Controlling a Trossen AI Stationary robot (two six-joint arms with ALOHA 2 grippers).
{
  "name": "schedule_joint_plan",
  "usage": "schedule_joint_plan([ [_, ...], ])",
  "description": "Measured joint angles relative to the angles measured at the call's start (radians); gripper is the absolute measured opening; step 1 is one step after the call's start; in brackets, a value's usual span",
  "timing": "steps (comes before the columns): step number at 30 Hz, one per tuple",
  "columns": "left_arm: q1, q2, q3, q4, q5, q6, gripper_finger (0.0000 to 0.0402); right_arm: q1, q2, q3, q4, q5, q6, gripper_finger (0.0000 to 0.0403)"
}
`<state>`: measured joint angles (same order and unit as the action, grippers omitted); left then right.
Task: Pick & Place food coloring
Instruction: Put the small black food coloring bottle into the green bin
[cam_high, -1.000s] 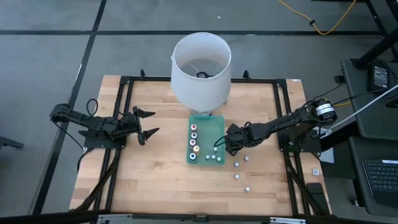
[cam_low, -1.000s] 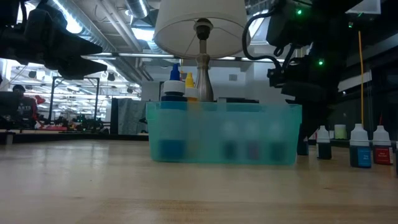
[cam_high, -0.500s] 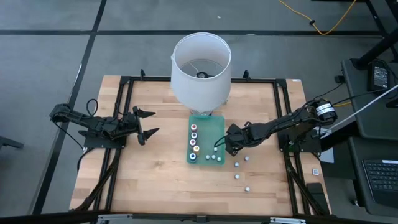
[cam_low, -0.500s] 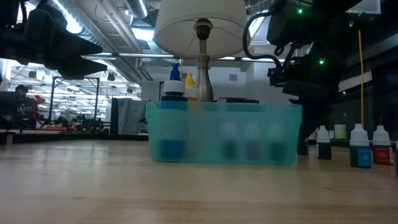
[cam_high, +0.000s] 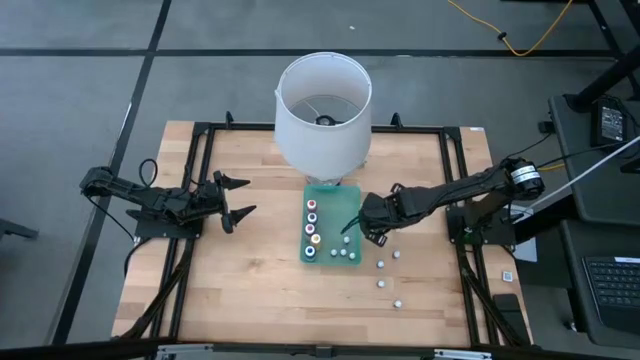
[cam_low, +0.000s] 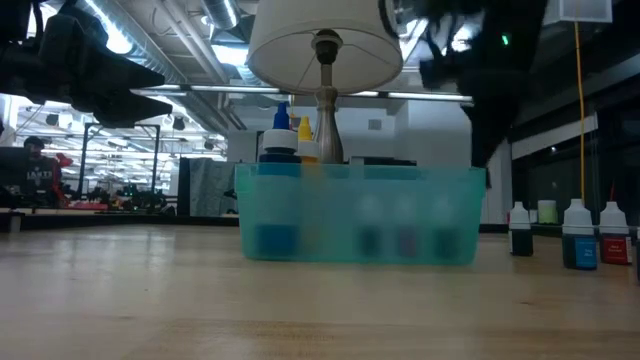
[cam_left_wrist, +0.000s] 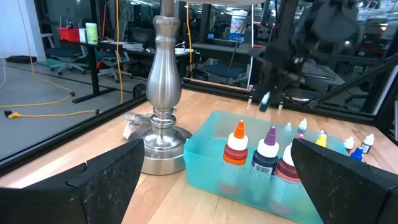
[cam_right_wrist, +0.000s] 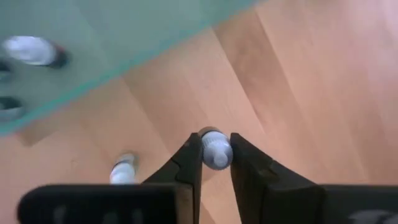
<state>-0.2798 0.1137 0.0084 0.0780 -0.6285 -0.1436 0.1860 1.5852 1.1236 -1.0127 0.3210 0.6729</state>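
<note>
Now we hold a bottle (cam_right_wrist: 215, 149) upright in the right gripper (cam_right_wrist: 215, 157), just beside the bin's (cam_high: 345, 205) right wall; left gripper (cam_high: 238, 197) waits open.

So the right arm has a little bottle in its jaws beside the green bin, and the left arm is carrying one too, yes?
Not quite. The right gripper does hold a bottle beside the green bin, as the right wrist view shows. But the left gripper carries nothing: the high view shows its jaws open and empty, off to the bin's left.
</note>
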Motion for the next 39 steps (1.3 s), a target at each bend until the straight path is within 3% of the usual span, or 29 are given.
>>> schedule_joint_plan([
  [8, 0.000, 0.000, 0.000, 0.000, 0.000, 0.000, 0.0400, 0.000, 0.038, 0.245, -0.075, 0.000, -0.106, 0.0069],
  [15, 0.000, 0.000, 0.000, 0.000, 0.000, 0.000, 0.0400, 0.026, 0.161, 0.394, -0.008, -0.011, -0.266, 0.0071],
  [26, 0.000, 0.000, 0.000, 0.000, 0.000, 0.000, 0.0400, 0.082, 0.263, 0.352, 0.245, -0.063, -0.439, 0.0065],
  [39, 0.000, 0.000, 0.000, 0.000, 0.000, 0.000, 0.0400, 0.088, 0.281, 0.195, 0.397, -0.063, -0.444, 0.0069],
])
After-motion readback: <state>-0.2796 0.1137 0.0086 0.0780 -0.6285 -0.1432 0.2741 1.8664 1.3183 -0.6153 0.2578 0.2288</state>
